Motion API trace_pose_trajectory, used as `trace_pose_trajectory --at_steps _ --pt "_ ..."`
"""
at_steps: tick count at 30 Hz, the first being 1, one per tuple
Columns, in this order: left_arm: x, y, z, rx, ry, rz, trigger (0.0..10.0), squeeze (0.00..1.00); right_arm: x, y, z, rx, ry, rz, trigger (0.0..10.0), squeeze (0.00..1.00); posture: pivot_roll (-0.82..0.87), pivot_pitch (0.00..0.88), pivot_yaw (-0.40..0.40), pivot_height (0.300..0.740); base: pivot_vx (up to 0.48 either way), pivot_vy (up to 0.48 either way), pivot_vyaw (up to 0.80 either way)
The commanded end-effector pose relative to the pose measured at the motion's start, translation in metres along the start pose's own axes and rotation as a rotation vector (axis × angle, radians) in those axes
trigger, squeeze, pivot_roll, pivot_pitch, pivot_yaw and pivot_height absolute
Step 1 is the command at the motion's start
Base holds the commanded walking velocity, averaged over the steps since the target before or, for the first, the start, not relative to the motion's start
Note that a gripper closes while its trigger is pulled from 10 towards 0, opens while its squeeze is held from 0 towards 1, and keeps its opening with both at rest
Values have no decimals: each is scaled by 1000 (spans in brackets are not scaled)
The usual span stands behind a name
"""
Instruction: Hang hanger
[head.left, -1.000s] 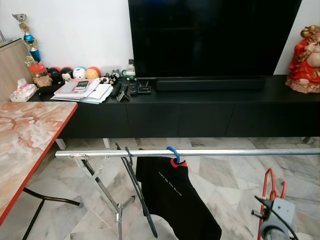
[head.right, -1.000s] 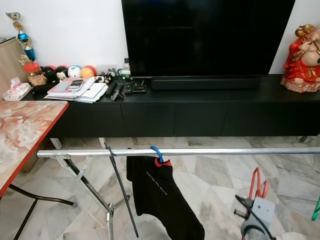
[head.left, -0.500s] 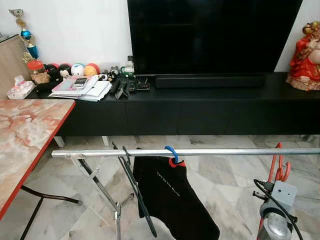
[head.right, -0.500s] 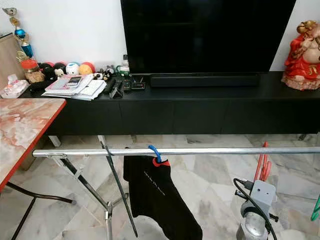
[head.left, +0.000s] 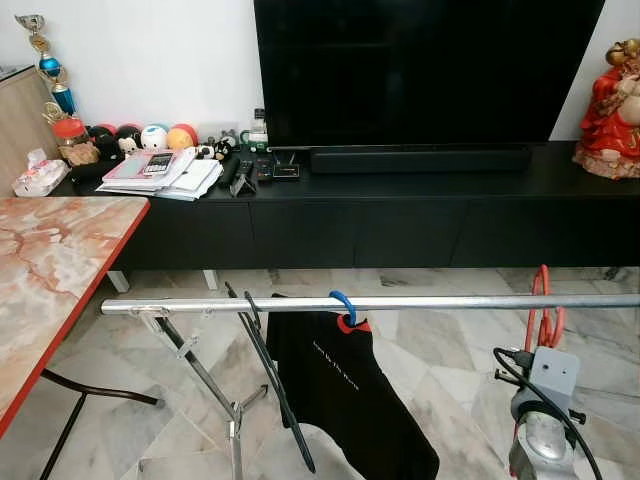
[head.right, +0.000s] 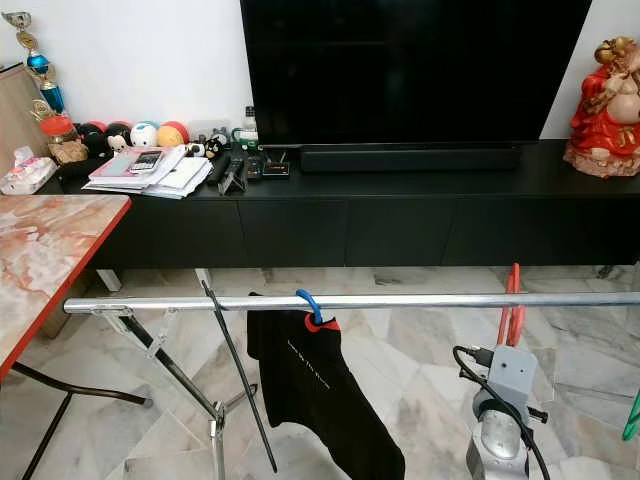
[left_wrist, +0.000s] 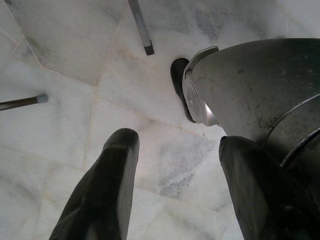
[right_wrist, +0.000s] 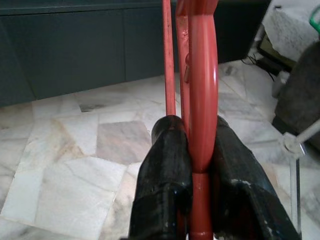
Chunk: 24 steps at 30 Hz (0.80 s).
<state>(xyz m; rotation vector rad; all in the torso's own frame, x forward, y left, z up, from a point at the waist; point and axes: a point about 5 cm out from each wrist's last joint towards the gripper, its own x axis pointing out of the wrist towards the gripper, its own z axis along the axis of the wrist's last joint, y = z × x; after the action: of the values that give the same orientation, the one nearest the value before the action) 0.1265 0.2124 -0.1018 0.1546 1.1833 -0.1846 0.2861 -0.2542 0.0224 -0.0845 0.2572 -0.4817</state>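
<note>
wall: plain white (head.left: 180, 60) | floor: grey-veined marble tiles (head.left: 440, 350) | 12 o'clock: long low black TV cabinet (head.left: 400, 215) | 9 o'clock: red-edged marble-patterned tabletop (head.left: 50, 270)

the right arm (head.left: 540, 440) is a rounded silver tube topped by a grey boxy wrist module (head.left: 552, 371), with a black cable (head.left: 508, 366) looping around it and small dark screws. the right gripper (right_wrist: 197, 170) and left gripper (left_wrist: 175, 165) have thick, matte black, scuffed fingers. beside the left one sits a silver domed shell (left_wrist: 250, 85) with a dark rim.

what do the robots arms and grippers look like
Right arm: silver tube topped by a grey box, with a black cable looping beside it. Right gripper and left gripper: two long, rounded matte black fingers each. A rounded silver shell sits beside the left fingers.
</note>
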Motion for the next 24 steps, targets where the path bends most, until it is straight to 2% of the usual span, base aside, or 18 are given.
trace_pose_trajectory --at_steps 1,12,19,24 --pt "-1 3 -3 2 15 6 10000 0 5 0 13 -8 -56 10 10000 0 104 1 -8 740 0 0 0" --pt "-1 3 -3 6 21 -1 10000 0 7 4 19 -55 -84 66 10000 0 106 0 -8 740 0 0 0" --pt "-1 3 -2 7 22 -7 10000 0 7 8 15 -79 -50 141 10000 0 108 1 -6 740 0 0 0" --pt "-1 3 -3 7 23 -8 10000 0 7 11 14 -59 -29 173 10000 0 109 1 -5 740 0 0 0"
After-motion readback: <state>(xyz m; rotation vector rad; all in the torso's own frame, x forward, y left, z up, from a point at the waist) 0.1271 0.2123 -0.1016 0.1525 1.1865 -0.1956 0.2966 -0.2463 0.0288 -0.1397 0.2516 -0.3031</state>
